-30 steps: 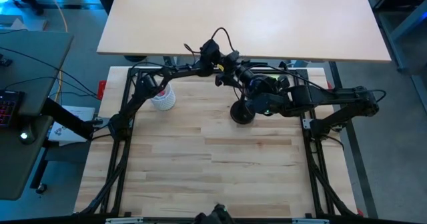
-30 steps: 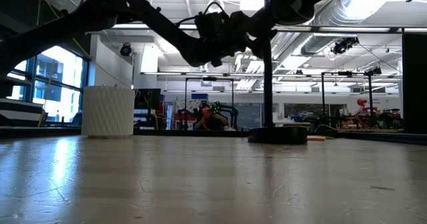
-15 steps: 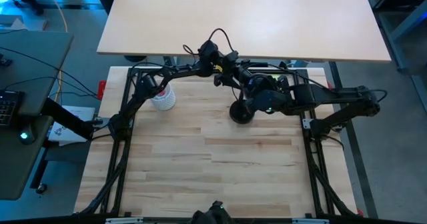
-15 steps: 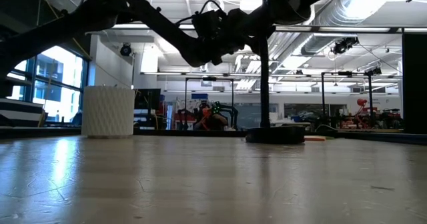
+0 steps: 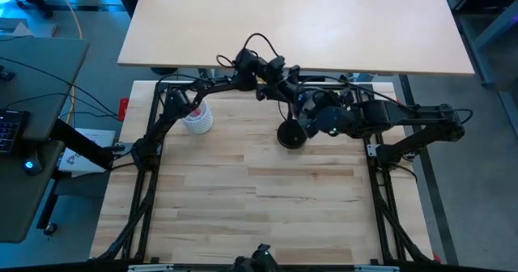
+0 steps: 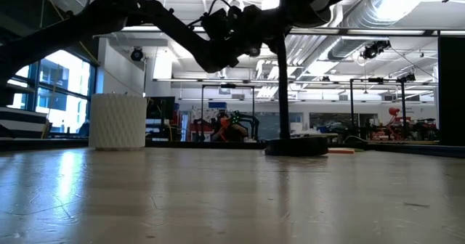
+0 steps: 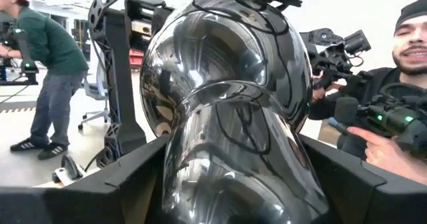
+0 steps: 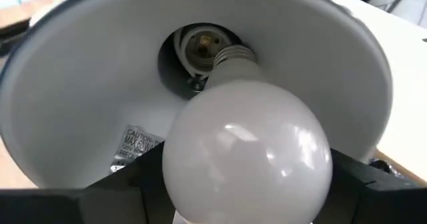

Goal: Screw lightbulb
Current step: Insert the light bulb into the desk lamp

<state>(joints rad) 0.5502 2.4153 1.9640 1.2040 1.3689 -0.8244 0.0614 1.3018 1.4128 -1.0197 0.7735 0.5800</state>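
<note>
Wooden counter (image 5: 243,199) carries a white cup (image 5: 197,120) at left. Left claw (image 7: 230,184) clasps the lamp's shiny shade (image 7: 227,84). Right claw (image 8: 247,204) holds the lightbulb (image 8: 247,151) at the socket (image 8: 200,45). Lamp base (image 5: 290,134) has slid slightly left since earlier.

My two arms meeting at the table's (image 5: 243,215) far edge above the lamp's round base (image 5: 290,134); white cup (image 5: 197,120) near my left arm
</note>
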